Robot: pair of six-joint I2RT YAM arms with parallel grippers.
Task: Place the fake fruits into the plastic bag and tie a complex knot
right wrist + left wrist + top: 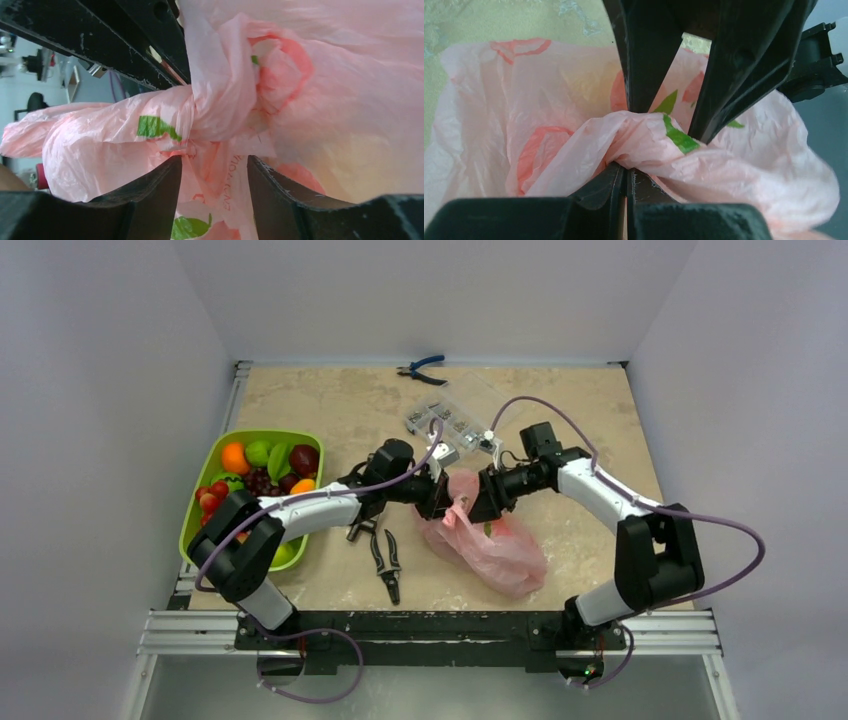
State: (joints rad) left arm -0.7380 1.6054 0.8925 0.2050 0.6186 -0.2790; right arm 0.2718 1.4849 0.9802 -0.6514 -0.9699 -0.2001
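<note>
You are looking at the plastic bag (pixel 495 545), a thin, crinkly, translucent pink sack printed with red blooms and green leaves. It is lying around the middle of the counter (pixel 580 420), a little toward the near edge, with its neck lifted between the two arms. Your left fingers (pixel 594 192) are pressing together on a pinch of the pink film. Your right fingers (pixel 150 192) are standing apart, straddling the twisted neck without clamping it. The top view is giving you only a pink heap between the two wrists. The right wrist view is showing the film wrapping round itself into a tight lump, the knot (pixel 215 115), with a loose tail trailing off to the left. The left wrist view is showing that same lump from the other side, sitting just above your closed fingers. Only the top view is showing the fake fruits (pixel 262 472), which are sitting in the lime-green tray (pixel 195 525) at the left edge, well apart from the bag. A pale yellow patch is showing through the film in both wrist views, but you cannot tell what it is. Red lettering (pixel 231 182) is running along the film between your right fingers, but it is too crumpled to read.
</note>
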